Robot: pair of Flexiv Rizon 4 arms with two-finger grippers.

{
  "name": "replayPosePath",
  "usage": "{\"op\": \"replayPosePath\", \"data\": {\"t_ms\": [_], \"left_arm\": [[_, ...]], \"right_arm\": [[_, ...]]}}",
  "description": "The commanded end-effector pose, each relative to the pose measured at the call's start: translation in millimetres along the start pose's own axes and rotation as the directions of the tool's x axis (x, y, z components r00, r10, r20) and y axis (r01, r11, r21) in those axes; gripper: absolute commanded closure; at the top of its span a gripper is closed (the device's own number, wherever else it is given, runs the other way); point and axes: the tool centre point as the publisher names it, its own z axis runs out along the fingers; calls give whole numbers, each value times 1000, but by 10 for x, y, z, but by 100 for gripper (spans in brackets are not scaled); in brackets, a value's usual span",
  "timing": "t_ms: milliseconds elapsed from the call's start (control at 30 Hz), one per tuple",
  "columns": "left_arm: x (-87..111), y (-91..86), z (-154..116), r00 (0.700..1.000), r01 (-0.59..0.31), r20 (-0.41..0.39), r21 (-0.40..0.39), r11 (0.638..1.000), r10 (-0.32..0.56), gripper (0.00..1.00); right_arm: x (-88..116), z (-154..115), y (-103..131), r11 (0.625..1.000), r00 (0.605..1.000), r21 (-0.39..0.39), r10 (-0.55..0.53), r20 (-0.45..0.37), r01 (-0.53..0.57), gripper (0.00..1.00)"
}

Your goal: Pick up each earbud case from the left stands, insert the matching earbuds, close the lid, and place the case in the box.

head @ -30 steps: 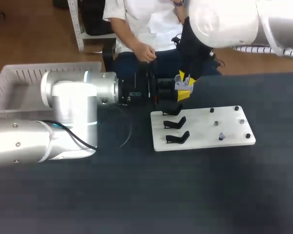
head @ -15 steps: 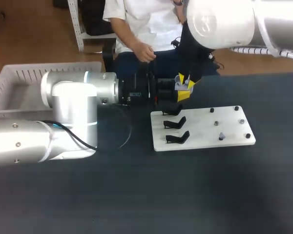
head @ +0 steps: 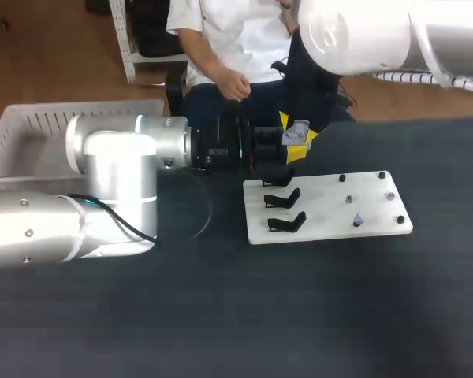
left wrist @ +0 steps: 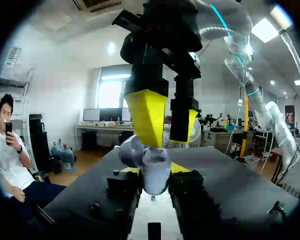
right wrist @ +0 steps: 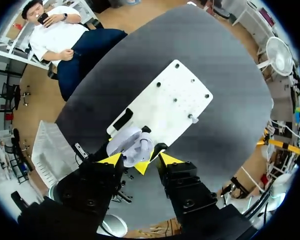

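Observation:
A lavender earbud case [head: 297,132] with its lid open hangs over the table's far edge, just behind the white board [head: 331,206]. My left gripper [head: 293,148] is shut on the case [left wrist: 155,172] from both sides. My right gripper [head: 298,126] comes down over it from above, its yellow fingers [left wrist: 147,117] standing apart on either side of the lid. In the right wrist view the case [right wrist: 132,146] lies between that gripper's [right wrist: 141,159] open tips. Three black stands [head: 282,199] line the board's left side, all bare. A small earbud [head: 358,220] sits on its right side.
A white slatted basket [head: 31,134] stands at the far left, partly behind my left arm. Small dark pegs [head: 381,176] dot the board's right half. Dark table surface lies open in front of the board.
My right gripper's fingers have spread apart around the case, showing more of it in the head view. My left arm and the case have stayed in place.

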Motion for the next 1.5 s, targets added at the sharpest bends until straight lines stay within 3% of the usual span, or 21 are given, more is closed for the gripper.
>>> {"op": "replayPosePath", "data": {"t_ms": [33, 500, 1000, 1333, 1500], "left_arm": [[11, -15, 3, 1000, -4, 6, -7, 1000, 4, 100], [11, -15, 3, 1000, -4, 6, -7, 1000, 4, 100], [11, -15, 3, 1000, -4, 6, -7, 1000, 4, 100], [11, -15, 3, 1000, -4, 6, -7, 1000, 4, 100], [11, -15, 3, 1000, -4, 6, -7, 1000, 4, 100]], "right_arm": [[85, -76, -189, 999, 1000, -34, -23, 17, 24, 51], [240, -38, -249, 998, 998, -33, -56, -18, 56, 51], [67, 23, -247, 1000, 1000, -13, -22, 0, 22, 47], [-26, 12, -327, 1000, 1000, -29, -3, 0, 3, 33], [29, -63, -320, 998, 1000, -57, -22, 7, 22, 25]]}}
